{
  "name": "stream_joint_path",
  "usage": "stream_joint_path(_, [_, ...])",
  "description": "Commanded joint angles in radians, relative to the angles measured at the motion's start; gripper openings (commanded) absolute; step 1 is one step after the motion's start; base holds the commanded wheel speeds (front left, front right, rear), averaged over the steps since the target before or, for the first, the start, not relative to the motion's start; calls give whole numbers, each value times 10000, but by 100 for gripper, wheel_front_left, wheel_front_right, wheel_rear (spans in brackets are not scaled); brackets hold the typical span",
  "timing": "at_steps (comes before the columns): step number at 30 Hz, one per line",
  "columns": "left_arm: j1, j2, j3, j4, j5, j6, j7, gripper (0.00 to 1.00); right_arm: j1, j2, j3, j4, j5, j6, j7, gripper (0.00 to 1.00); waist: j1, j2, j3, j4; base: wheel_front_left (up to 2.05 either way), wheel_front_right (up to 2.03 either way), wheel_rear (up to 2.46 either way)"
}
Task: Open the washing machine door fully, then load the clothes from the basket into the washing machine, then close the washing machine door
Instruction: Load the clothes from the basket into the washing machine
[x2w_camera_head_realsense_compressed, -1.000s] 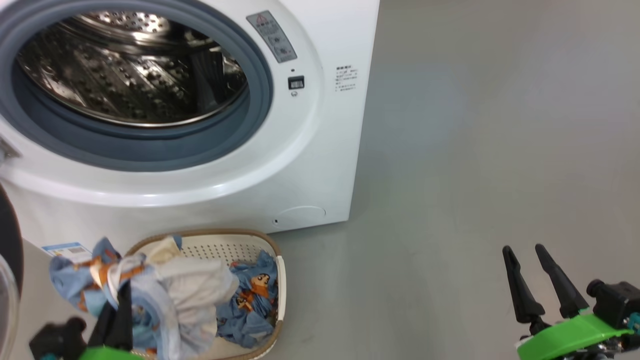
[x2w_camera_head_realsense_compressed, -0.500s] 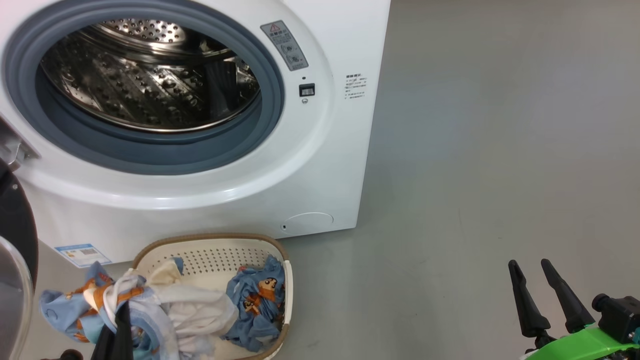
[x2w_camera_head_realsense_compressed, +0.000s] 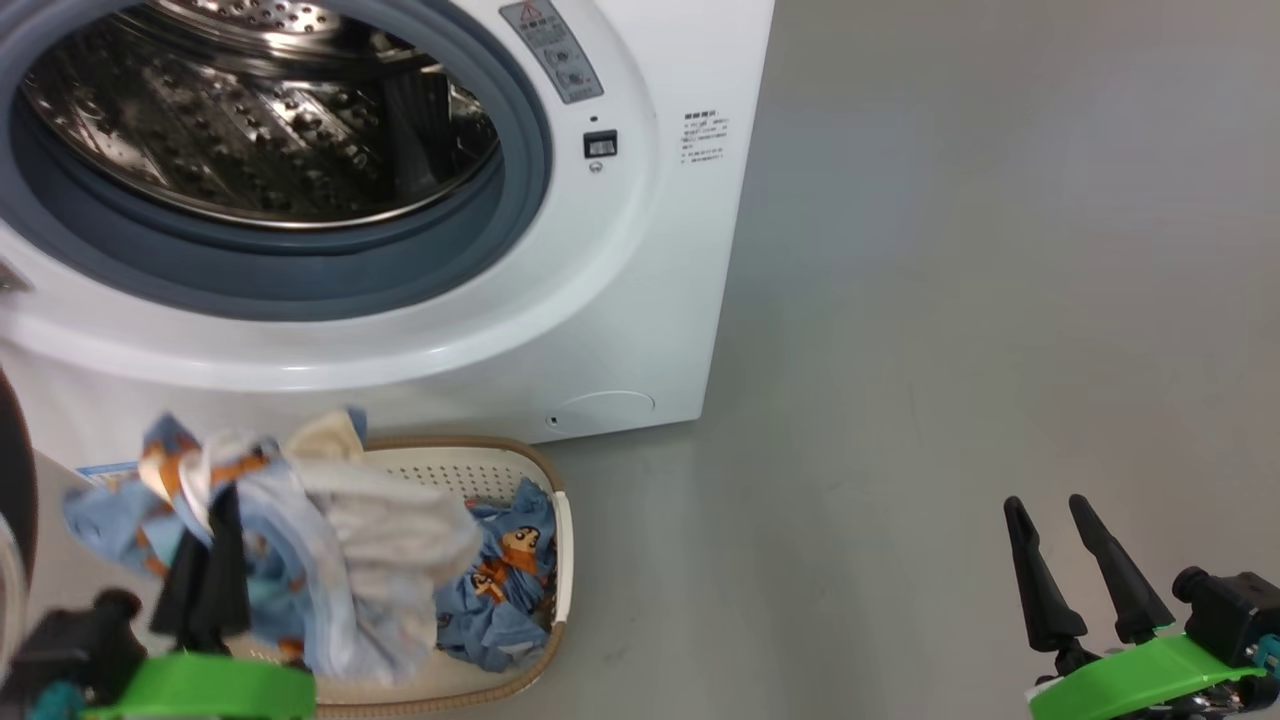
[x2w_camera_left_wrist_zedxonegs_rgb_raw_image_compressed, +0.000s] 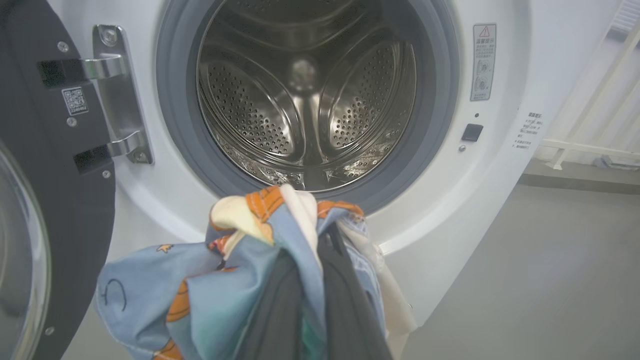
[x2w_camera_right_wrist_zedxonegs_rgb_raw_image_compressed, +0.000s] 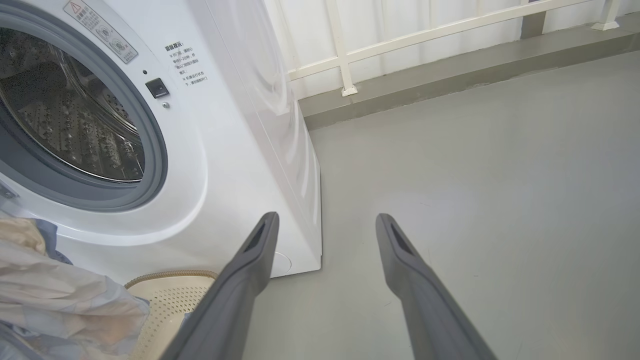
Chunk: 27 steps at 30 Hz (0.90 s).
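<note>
Left gripper (x2w_camera_head_realsense_compressed: 212, 530) clenches light blue cartoon-printed clothes (x2w_camera_head_realsense_compressed: 300, 540) above the cream perforated basket (x2w_camera_head_realsense_compressed: 545, 480), below the drum mouth (x2w_camera_left_wrist_zedxonegs_rgb_raw_image_compressed: 310, 100) of the white washing machine (x2w_camera_head_realsense_compressed: 640, 300); glossy black door (x2w_camera_left_wrist_zedxonegs_rgb_raw_image_compressed: 60, 210) swung aside. Right gripper (x2w_camera_head_realsense_compressed: 1046, 505) spread empty over grey floor (x2w_camera_head_realsense_compressed: 950, 300).

Bright, even, diffuse light fills every view. The steel drum (x2w_camera_head_realsense_compressed: 250, 130) glints with small highlights at upper left, and a soft sheen bands the washing machine (x2w_camera_head_realsense_compressed: 640, 300) front. A faint shadow lies on the floor (x2w_camera_head_realsense_compressed: 800, 250) beside it. Along the bottom edges, the clothes (x2w_camera_left_wrist_zedxonegs_rgb_raw_image_compressed: 225, 280) and left claw look slightly soft. Wide-angle lenses bow straight lines.
</note>
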Motion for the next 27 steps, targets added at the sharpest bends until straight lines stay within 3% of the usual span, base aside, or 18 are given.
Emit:
stream_joint_path(1, [-642, 298, 374, -252, 148, -15, -76, 0, -281, -87, 252, -259, 10, 27, -49, 100, 0, -1, 209, -116, 0, 0, 0])
stream_joint_path(18, [-5398, 1206, 656, 823, 591, -15, -76, 0, -1058, 197, 422, -333, 35, 27, -49, 100, 0, -1, 1315, -562, 0, 0, 0])
stream_joint_path(27, [-7409, 1453, 143, 3583, 520, -15, -76, 0, -1505, 455, 742, -336, 87, 27, -49, 100, 0, -1, 1960, -919, 0, 0, 0])
